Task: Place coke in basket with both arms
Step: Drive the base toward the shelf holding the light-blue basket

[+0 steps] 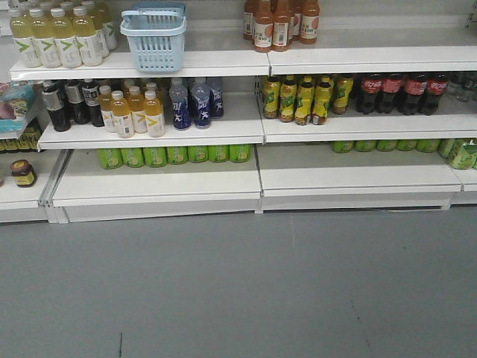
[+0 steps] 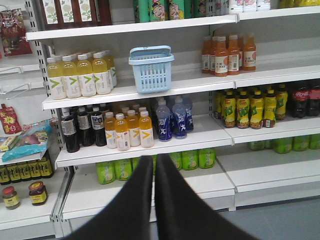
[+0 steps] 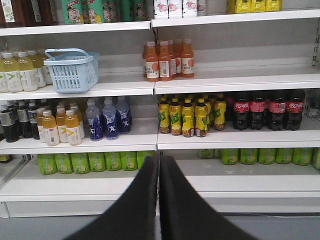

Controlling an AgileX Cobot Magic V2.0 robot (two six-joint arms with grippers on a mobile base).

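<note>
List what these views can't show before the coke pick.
- Basket floor: all views, behind its own walls.
- Coke tops: front view, under the shelf lip above.
- Coke count: left wrist view, right edge cuts the row.
- Arms: absent from front view; wrist views each show only their own claw, tips together.

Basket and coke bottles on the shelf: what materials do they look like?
Basket: light blue moulded plastic by the look, matte, with slotted walls and thin handles. Coke bottles: probably clear glossy plastic, with dark liquid showing through and red wrap labels; glass cannot be ruled out.
</note>
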